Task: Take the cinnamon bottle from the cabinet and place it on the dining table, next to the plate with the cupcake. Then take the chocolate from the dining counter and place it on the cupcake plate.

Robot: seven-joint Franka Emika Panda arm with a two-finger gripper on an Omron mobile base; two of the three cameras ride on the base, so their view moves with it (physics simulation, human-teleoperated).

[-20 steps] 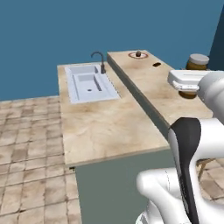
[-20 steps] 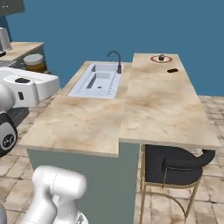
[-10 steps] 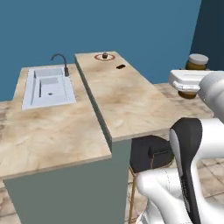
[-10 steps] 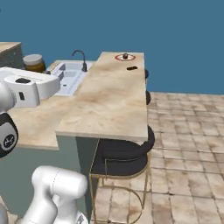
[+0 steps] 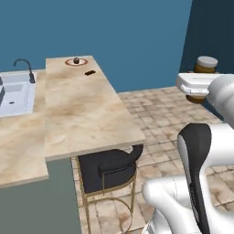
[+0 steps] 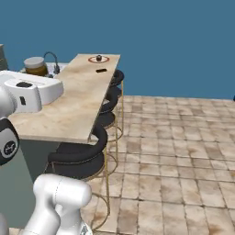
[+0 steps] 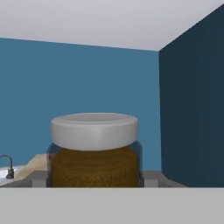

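The principal hazard at this moment was judged to be the carry itself: the base appeared to be in transit, and a sudden swing or stop could have shaken the cinnamon bottle [image 7: 94, 151] loose, while the stools [image 6: 78, 158] along the right edge of the desk [image 5: 84, 107] could have fouled the base on approach. The desk ran long toward the far wall, with a sink [image 5: 13, 93] on its left. At the far end stood the plate [image 5: 76, 61] carrying the cupcake, the chocolate [image 5: 90, 72] lying just beside it on the desk; setting the bottle down carelessly could have struck either. The bottle, grey-capped and nearly full of brown powder, sat upright at the gripper [image 7: 94, 181], off the right of the desk, jaws apparently clamped about its body.
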